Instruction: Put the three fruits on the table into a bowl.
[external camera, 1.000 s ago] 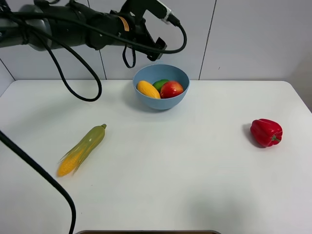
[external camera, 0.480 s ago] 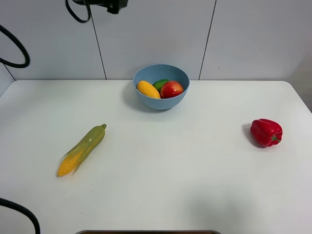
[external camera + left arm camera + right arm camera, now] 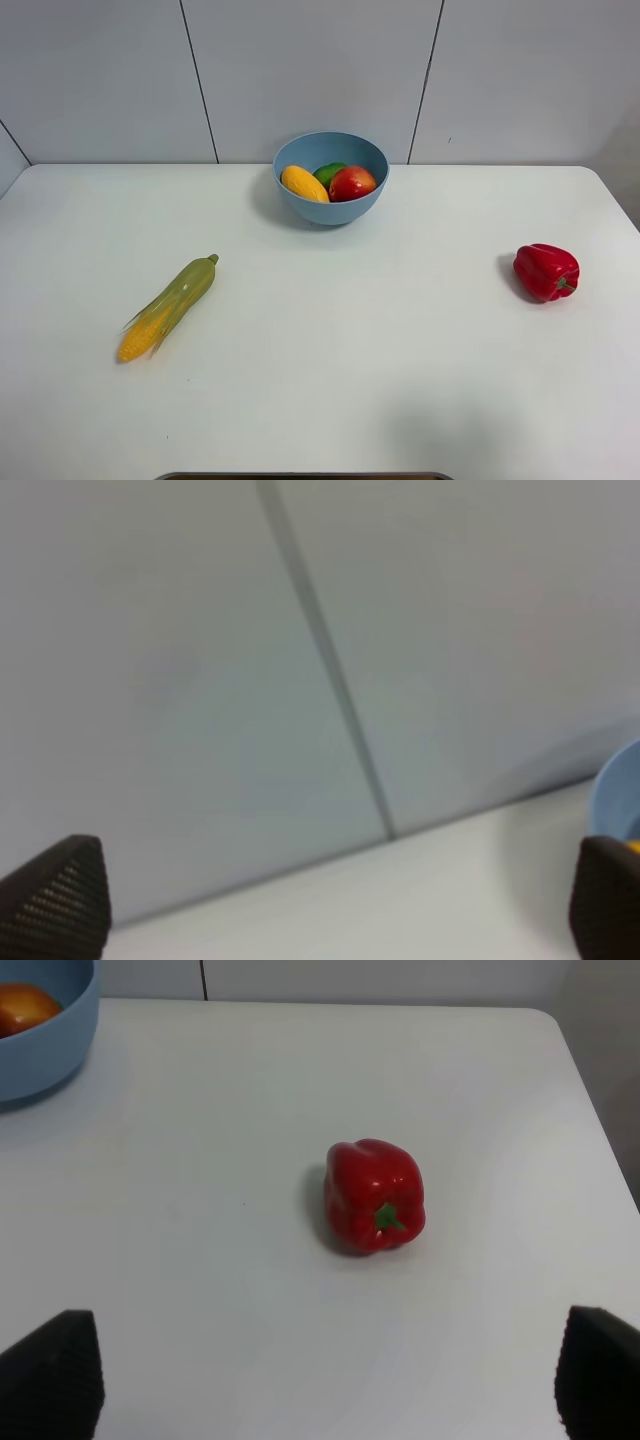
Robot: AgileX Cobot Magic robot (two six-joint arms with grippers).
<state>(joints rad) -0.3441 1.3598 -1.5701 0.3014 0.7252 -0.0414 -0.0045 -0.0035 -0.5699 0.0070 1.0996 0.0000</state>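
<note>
My left claw [image 3: 330,900] is spread wide and empty, aimed at the wall, bowl [image 3: 618,798] rim at the frame edge. My right claw [image 3: 325,1380] is also wide and empty, over the table [image 3: 200,1160] near the red pepper [image 3: 375,1196], which isn't a target. High view: mango [image 3: 304,183], lime [image 3: 329,172] and apple [image 3: 352,183] all sit inside the bowl; corn [image 3: 168,307] lies apart. I judge the task done.

high: looking down over whole table [image 3: 330,380] | left wrist: facing wall [image 3: 200,630] | right wrist: facing pepper [image 3: 375,1196] | all sharing bowl [image 3: 331,178]
</note>
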